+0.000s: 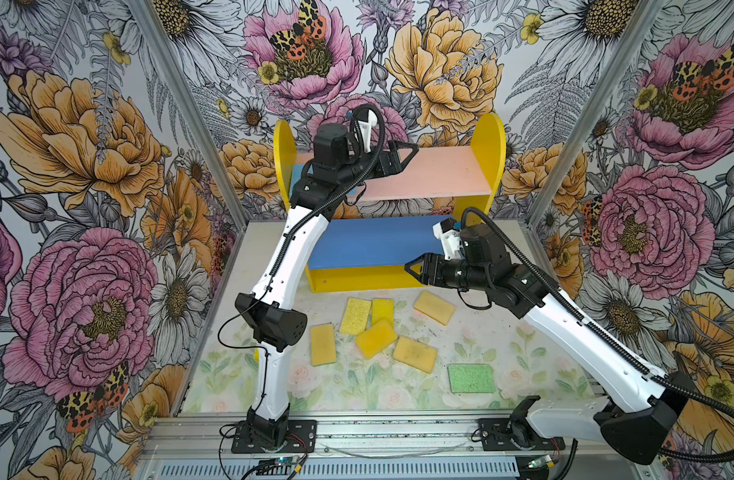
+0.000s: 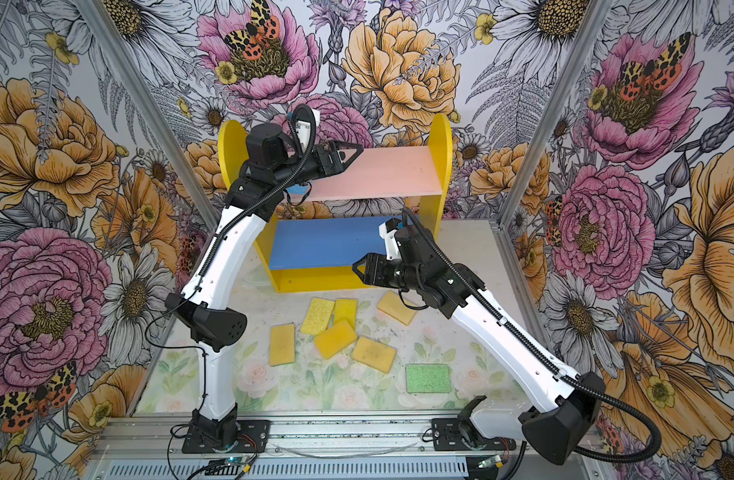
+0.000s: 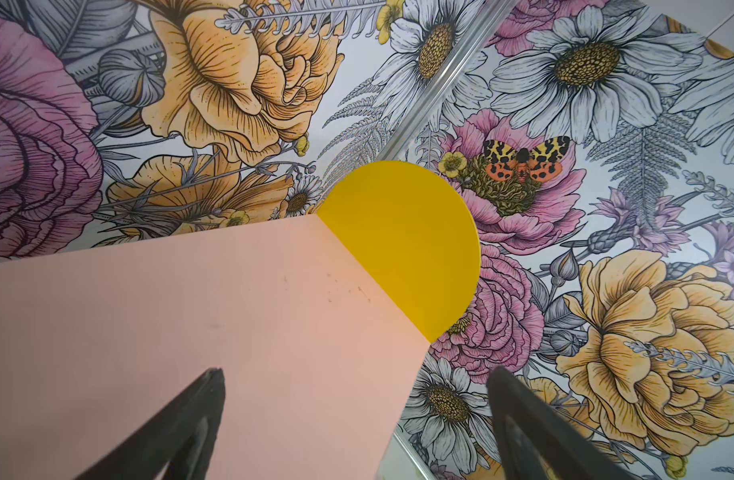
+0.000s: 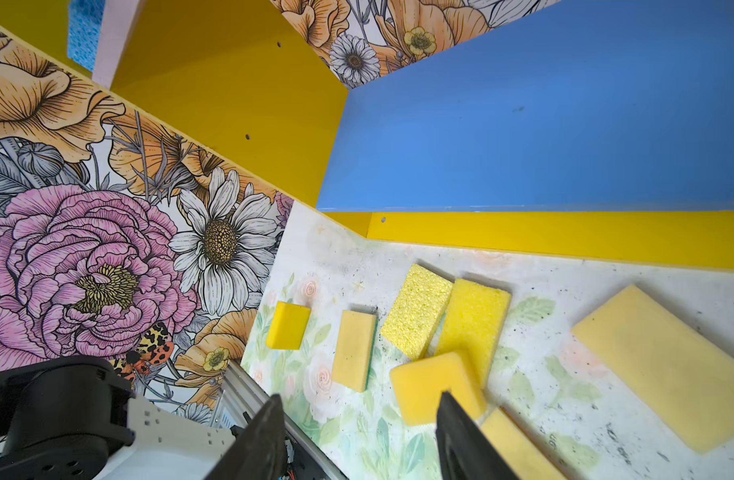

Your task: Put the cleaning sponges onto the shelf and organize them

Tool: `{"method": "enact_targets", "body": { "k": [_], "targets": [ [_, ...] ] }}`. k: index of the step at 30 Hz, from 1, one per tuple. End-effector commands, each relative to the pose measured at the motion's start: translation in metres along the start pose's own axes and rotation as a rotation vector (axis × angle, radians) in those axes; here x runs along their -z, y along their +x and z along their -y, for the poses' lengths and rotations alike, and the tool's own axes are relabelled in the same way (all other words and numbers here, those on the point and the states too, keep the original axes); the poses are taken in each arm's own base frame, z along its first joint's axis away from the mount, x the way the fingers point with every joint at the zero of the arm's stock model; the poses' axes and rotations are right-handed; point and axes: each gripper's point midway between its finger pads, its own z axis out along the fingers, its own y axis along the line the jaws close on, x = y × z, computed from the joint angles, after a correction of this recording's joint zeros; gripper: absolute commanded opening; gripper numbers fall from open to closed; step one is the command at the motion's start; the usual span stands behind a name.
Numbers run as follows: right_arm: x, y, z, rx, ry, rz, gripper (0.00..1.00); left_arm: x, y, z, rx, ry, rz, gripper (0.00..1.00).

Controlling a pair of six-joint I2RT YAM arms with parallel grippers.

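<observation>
The shelf (image 1: 488, 166) stands at the back, with yellow side panels, a pink upper board (image 1: 440, 174) and a blue lower board (image 1: 369, 241). My left gripper (image 1: 413, 151) (image 3: 357, 374) hovers over the pink board, open and empty. A light blue sponge (image 1: 299, 171) (image 4: 82, 33) lies at that board's left end, mostly hidden by the arm. My right gripper (image 1: 409, 268) (image 4: 360, 397) is open and empty, above the table in front of the blue board. Several yellow sponges (image 1: 376, 338) (image 4: 434, 386) and a green sponge (image 1: 470, 377) lie on the table.
Flowered walls enclose the table on three sides. The left arm's elbow (image 1: 274, 320) hangs over the table's left part, with a small yellow sponge (image 4: 288, 331) near it. An aluminium rail (image 1: 398, 432) runs along the front edge.
</observation>
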Motion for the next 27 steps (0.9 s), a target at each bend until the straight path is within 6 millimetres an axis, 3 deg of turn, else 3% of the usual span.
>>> {"method": "enact_targets", "body": {
  "k": [1, 8, 17, 27],
  "targets": [
    [0.006, -0.003, -0.008, 0.031, -0.052, 0.02, 0.6, 0.003, -0.026, 0.014, -0.044, 0.037, 0.095, 0.99],
    [0.006, 0.002, 0.004, 0.015, -0.053, 0.015, 0.6, -0.007, -0.033, -0.017, -0.021, -0.005, 0.135, 0.99],
    [0.015, -0.006, 0.019, -0.015, -0.046, 0.056, 0.61, -0.002, -0.031, -0.052, -0.024, -0.106, 0.128, 0.99],
    [0.014, -0.006, 0.024, -0.029, -0.051, 0.063, 0.61, 0.002, -0.032, -0.065, -0.03, -0.157, 0.128, 0.99]
  ]
}}
